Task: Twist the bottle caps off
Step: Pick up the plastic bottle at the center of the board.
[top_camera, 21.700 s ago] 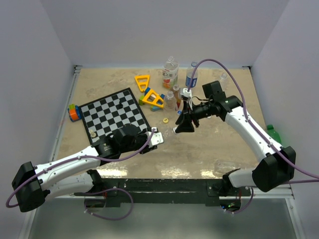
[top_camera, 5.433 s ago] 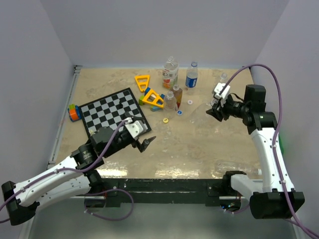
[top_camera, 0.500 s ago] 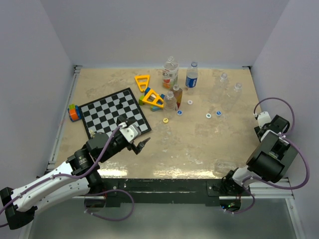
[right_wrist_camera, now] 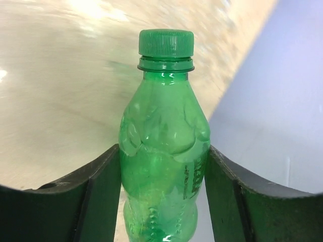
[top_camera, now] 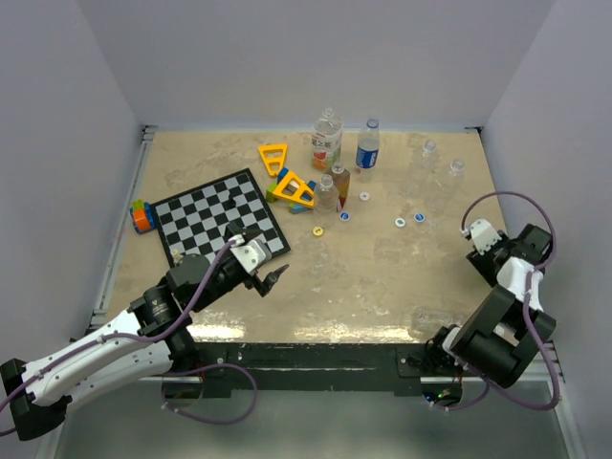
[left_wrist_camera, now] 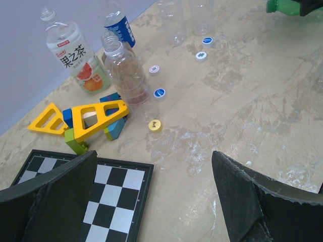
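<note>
Right wrist view: the right claw (right_wrist_camera: 161, 151) is clamped on the green bottle (right_wrist_camera: 164, 126), with its green cap (right_wrist_camera: 166, 43) screwed on top. Well apart from this bottle, the left claw (left_wrist_camera: 154, 156) stands wide apart above the bench (left_wrist_camera: 252, 111).

- A translucent green bottle (right_wrist_camera: 164, 151) is filling the middle of the view, standing upright in the picture, its ribbed lower body running off the bottom edge.
- A green cap (right_wrist_camera: 166, 43) with fine ridges is sitting on the bottle's neck, with a matching green collar ring just beneath it.
- Two dark fingers (right_wrist_camera: 98, 201) are rising from the lower corners, one at each side of the bottle, and their inner edges are pressing against its sides.
- A pale beige counter (right_wrist_camera: 60, 75) is showing behind the bottle on the left, blurred.
- A plain lavender wall (right_wrist_camera: 272, 101) is taking up the right side behind it.
</note>
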Controlling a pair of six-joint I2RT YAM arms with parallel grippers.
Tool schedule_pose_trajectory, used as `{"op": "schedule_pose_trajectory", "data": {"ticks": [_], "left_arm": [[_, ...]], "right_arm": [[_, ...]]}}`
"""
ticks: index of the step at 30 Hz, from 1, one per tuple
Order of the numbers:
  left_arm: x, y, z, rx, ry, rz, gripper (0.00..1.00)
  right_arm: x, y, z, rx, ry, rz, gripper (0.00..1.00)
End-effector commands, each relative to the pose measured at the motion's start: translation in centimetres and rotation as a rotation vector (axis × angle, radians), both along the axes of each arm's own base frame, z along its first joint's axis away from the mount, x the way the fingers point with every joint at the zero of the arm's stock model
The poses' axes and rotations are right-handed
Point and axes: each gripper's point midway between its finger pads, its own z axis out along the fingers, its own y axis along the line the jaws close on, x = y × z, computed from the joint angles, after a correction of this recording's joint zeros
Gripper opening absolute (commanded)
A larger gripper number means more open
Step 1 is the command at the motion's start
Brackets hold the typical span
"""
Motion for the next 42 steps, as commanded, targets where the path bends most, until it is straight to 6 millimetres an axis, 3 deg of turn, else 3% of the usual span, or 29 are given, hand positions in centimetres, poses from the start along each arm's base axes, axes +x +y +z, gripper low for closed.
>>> {"op": "schedule_pose_trajectory", "data": {"ticks": [1,5,10,13,16,23,28,31,35,40,42], "left_arm": [[0.2,-0.1,0.6,-0.017,-0.025,0.004,1.00],[0.3,-0.1,0.6,-0.015,-0.024,0.006,1.00],[0.2,-0.1,0.3,-0.010,-0.021,0.001,1.00],[0.3,-0.1,0.3,-0.008,-0.023,0.004,1.00],[0.3,-0.1,0.3,-0.008,-0.023,0.005,1.00],[0.4,-0.1,0.1,-0.003,-0.022,0.011,1.00],[0.5,0.0,0.1,-0.001,-0.022,0.014,1.00],[0.5,0.0,0.0,0.002,-0.020,0.016,1.00],[0.4,0.0,0.0,0.001,-0.021,0.013,1.00],[0.5,0.0,0.0,0.002,-0.022,0.014,1.00],[0.5,0.0,0.0,0.003,-0.023,0.014,1.00]], "right_arm": [[0.5,5.4,0.6,0.078,0.026,0.323,0.47],[1.5,9.6,0.7,0.115,0.037,0.476,0.48],[3.9,15.7,2.8,0.222,-0.007,0.643,0.48],[4.3,19.4,3.3,0.286,0.002,0.754,0.47],[5.2,21.4,2.8,0.275,0.007,0.799,0.46],[5.0,25.4,0.4,0.282,0.090,0.888,0.51],[4.8,26.7,-1.2,0.292,0.142,0.892,0.59],[4.4,26.9,-2.7,0.297,0.203,0.875,0.69],[4.3,26.7,-4.2,0.298,0.263,0.836,0.75],[4.1,26.1,-5.2,0.268,0.286,0.809,0.76],[4.0,26.1,-5.3,0.265,0.287,0.806,0.71]]}}
